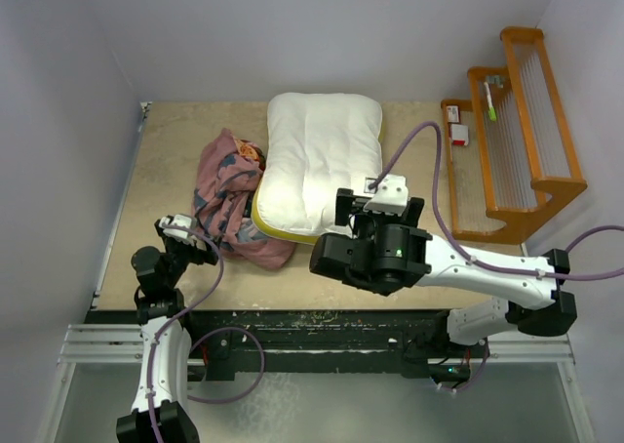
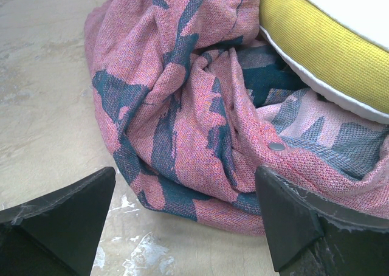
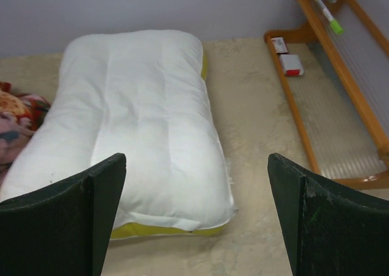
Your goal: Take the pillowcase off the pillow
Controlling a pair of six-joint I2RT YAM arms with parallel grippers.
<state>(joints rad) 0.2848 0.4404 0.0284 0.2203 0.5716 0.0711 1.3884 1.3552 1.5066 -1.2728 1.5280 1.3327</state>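
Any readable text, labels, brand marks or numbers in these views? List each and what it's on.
No text can be read in any view.
Red-and-white box and smaller box on the wooden rack: any print too small and blurred to read.
Green-tipped marker: no legible marking.
Pillowcase: pattern only, no letters.
Pillow: plain white, no tag visible.

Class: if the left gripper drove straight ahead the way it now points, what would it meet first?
Most likely the pillowcase, bunched up directly ahead of the open left gripper. The pillow lies beyond it, to the right. Exact depth is unclear.
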